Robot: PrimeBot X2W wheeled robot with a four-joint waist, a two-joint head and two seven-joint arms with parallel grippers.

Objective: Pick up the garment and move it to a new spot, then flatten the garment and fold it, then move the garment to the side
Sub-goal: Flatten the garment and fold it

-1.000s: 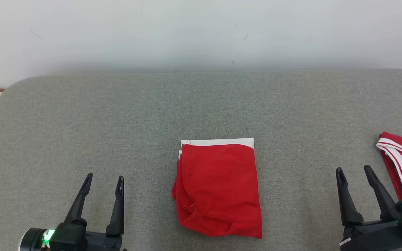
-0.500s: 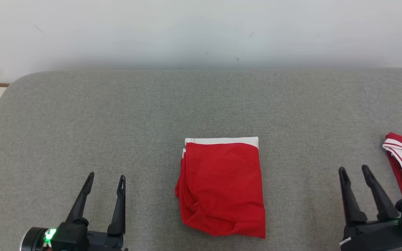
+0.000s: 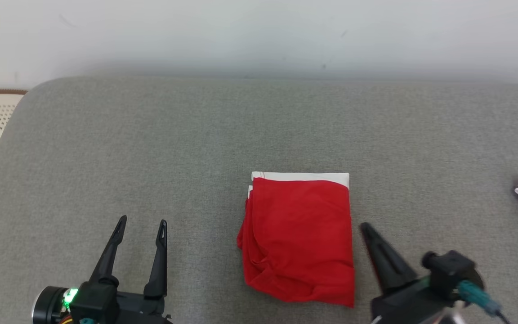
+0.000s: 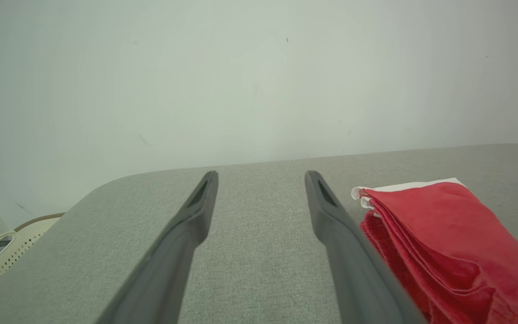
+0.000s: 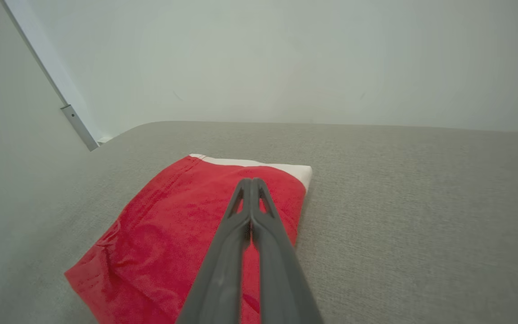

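Well — grey surface (image 3: pixel 151 148) bears the garment (image 3: pixel 301 238), pale wall (image 3: pixel 241 31) behind.

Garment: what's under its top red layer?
Under the garment, a white band peeks out at the far edge; grey cushion lies all round. Inner folds and the cushion directly beneath are covered.

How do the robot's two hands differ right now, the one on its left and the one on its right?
The left gripper has its fingers spread apart; the right gripper has them pressed together, holding nothing. The left gripper sits well clear of the folded red garment; the right gripper is close beside its right edge, leaning toward it. Both have two long dark fingers.
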